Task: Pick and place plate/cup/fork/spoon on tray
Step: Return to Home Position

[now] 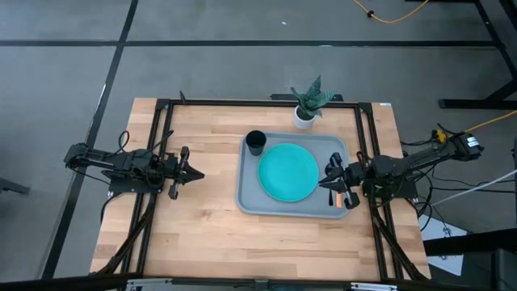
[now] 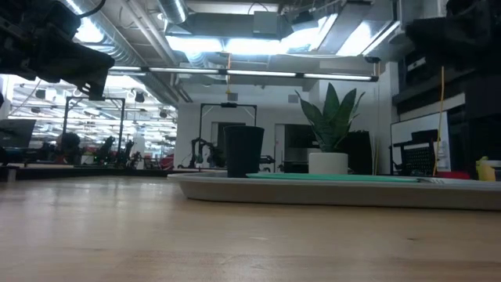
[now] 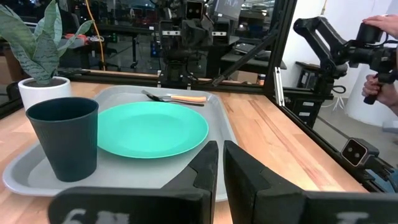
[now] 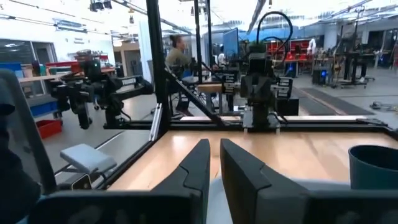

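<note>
Tray loaded, and both your arms are off the tableware.
The tray [image 1: 249,200] sits on the bench [image 1: 194,234] with the plate [image 1: 287,172] at its centre, the cup [image 1: 255,142] in a corner, and the fork [image 3: 186,98] and spoon [image 3: 151,95] together right of the plate. Your left gripper [image 1: 196,173] hovers left of the tray, jaws pressed together. Your right gripper [image 1: 329,178] hangs above the fork, jaws slightly open.
</note>
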Controlling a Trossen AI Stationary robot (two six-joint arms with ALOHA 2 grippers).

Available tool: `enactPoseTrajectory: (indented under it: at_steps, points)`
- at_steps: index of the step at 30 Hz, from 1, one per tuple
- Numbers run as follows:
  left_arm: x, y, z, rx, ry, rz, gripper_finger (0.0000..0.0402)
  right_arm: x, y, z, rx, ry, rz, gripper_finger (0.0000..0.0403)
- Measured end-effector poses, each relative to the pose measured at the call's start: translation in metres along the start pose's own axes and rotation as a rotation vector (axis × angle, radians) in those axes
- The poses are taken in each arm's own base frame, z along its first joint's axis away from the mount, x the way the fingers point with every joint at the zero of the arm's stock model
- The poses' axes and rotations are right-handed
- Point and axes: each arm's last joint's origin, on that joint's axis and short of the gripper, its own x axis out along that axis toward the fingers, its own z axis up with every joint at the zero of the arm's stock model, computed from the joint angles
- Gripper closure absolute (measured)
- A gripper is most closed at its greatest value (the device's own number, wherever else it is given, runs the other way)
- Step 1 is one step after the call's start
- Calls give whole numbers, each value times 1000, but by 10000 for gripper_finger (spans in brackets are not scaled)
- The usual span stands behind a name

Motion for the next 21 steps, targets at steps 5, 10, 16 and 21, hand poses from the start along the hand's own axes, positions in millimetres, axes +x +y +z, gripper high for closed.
enactPoseTrajectory:
  at_steps: [5,10,16,21]
  points:
    - [0,0,0,0,0,0,382,-6,0,-6,35,87,16,359]
    - [0,0,0,0,0,0,382,-14,-1,-9,44,142,4,359]
    - [0,0,0,0,0,0,382,-24,-8,-11,1,172,-53,359]
    - [0,0,0,0,0,0,382,-31,-13,-14,-20,203,-106,359]
